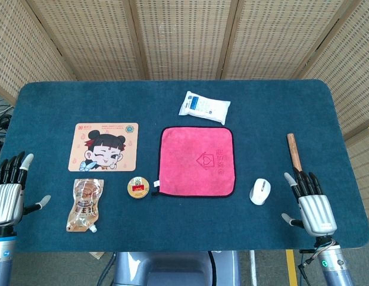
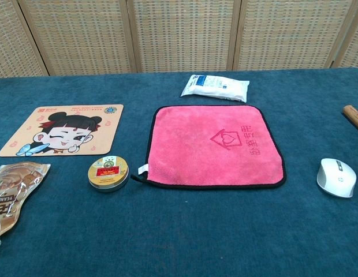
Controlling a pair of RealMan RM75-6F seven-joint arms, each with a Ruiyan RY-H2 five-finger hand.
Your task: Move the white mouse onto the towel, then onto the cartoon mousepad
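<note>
On the blue table [image 1: 172, 232], the white mouse [image 1: 260, 191] lies right of the pink towel [image 1: 197, 161]; right hand [image 1: 312, 202] nearby, fingers spread, empty; left hand [image 1: 9, 190] likewise empty.

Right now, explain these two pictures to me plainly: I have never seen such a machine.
It is a two-armed robot with human-like hands at a blue table. One picture looks down from its head, the other forward from its chest. The left hand and right hand rest open at the table's near corners, holding nothing. On the table lie a white mouse, a pink towel, a cartoon mousepad, a round tin, a snack pouch, a white packet and a wooden stick.
</note>
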